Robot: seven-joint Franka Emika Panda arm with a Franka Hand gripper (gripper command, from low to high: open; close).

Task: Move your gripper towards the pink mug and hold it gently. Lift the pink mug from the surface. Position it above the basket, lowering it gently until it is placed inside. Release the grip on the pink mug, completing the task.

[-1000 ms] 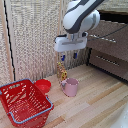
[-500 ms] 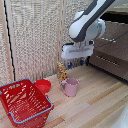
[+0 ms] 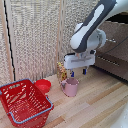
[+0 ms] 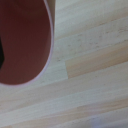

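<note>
End effector [image 3: 77, 73] has dropped since the earlier frames and now sits just above the pink mug [image 3: 70, 86], blue fingertips straddling the rim area, so we're at final approach, no grasp yet. Finger gap: wide open. Wrist view shows the mug's opening at left on the wood floor [image 4: 95, 75]. Mug stands upright on the floor, beside the red bowl [image 3: 43, 86]; the basket [image 3: 23, 102] sits apart, toward the exterior view's left. Mug, bowl and basket unmoved.
</note>
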